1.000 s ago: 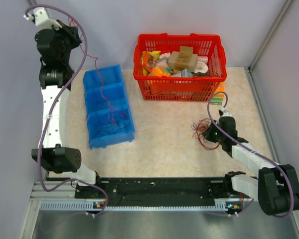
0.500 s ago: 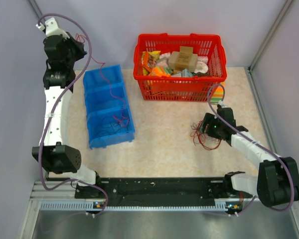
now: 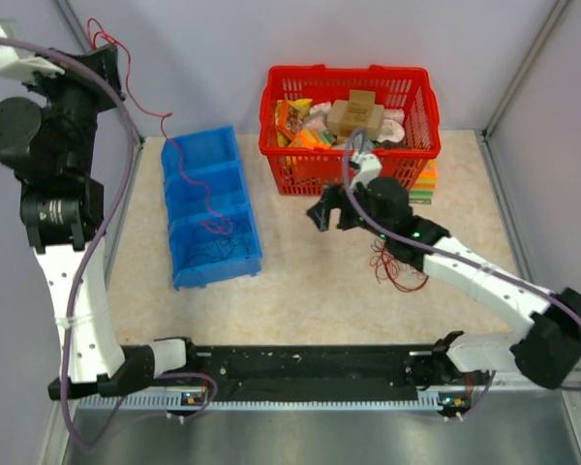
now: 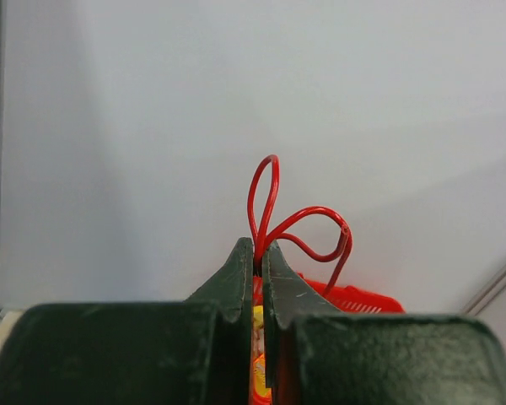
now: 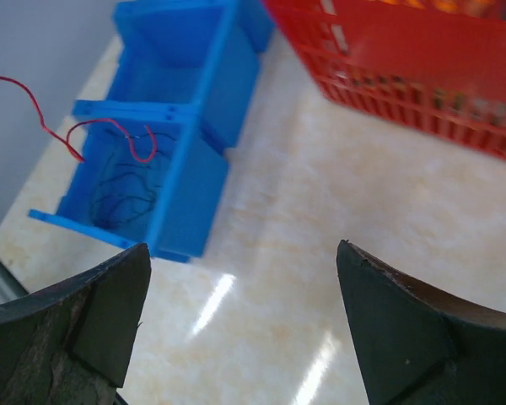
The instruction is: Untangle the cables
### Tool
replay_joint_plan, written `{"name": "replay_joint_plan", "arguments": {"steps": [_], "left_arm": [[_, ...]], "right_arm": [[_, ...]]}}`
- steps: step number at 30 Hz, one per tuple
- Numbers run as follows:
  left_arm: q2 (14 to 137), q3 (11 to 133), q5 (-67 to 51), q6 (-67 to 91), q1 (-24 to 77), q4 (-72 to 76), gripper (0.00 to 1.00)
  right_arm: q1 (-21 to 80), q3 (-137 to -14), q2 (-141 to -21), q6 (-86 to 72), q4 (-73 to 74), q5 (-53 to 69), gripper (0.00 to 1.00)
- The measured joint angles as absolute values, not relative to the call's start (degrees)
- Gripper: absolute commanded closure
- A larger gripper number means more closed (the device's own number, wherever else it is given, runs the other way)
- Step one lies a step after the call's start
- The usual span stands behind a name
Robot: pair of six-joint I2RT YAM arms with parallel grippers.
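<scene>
1. My left claw (image 4: 257, 250) is pinched on one red cable (image 4: 270, 202), high at the far left; the strand slopes down and right into the blue bin (image 3: 187, 153)
2. My right claw (image 3: 332, 209) hangs spread and empty; the loose bundle (image 3: 399, 267) lies on the table (image 3: 310, 281), near and right of it, so the right arm is closer
3. The right wrist view shows dark wires (image 5: 118, 190) in the bin's near compartment; only the overhead shows the bundle

I saw plain grey-white walls (image 3: 223, 39) on three sides, with aluminium posts (image 3: 525, 66) in the back corners. Tabletop (image 3: 310, 281) was beige, marbled and glossy; I caught streaks of glare (image 5: 215, 302) on it. Black rail (image 3: 310, 366) ran along the near edge, brushed metal sheet (image 3: 300, 441) below it.
</scene>
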State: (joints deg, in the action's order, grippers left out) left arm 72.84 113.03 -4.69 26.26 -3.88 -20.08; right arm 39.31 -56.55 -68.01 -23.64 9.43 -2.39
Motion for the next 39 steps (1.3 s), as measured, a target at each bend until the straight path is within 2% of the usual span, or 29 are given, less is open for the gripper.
{"name": "replay_joint_plan", "arguments": {"steps": [5, 11, 23, 24, 26, 28, 30, 35, 39], "left_arm": [[69.47, 114.15, -5.58, 27.68, -3.88, -19.73, 1.00], [69.06, 114.63, -8.23, 30.41, -3.88, -19.33, 1.00], [71.53, 116.16, -11.64, 33.82, -3.88, -19.62, 1.00], [71.53, 116.29, -11.81, 34.04, -3.88, -19.57, 1.00], [71.50, 116.51, -12.27, 34.50, -3.88, -19.51, 1.00], [71.50, 116.57, -12.62, 34.68, -3.88, -19.46, 1.00], [71.50, 116.60, -12.67, 34.70, -3.88, -19.49, 1.00], [71.46, 116.51, -12.69, 34.09, -3.88, -19.46, 1.00], [69.67, 112.01, -12.84, 32.10, -3.90, -19.11, 1.00]], "right_arm": [[45.36, -65.47, -86.89, -22.44, -5.72, 4.56, 0.13], [50.26, -82.35, -107.44, -21.98, -14.26, 11.75, 0.15], [57.89, -88.42, -114.93, -17.96, -18.33, 18.24, 0.17], [58.24, -89.41, -115.26, -17.54, -18.11, 17.63, 0.21], [58.61, -92.53, -116.38, -17.06, -16.95, 15.97, 0.42], [58.78, -97.08, -118.32, -16.97, -15.31, 14.46, 0.74], [58.78, -100.88, -120.20, -17.85, -14.57, 12.88, 1.00], [58.76, -101.27, -120.38, -21.67, -11.84, 8.82, 1.00], [58.19, -104.90, -120.16, -26.76, -4.89, 10.98, 1.00]]}}
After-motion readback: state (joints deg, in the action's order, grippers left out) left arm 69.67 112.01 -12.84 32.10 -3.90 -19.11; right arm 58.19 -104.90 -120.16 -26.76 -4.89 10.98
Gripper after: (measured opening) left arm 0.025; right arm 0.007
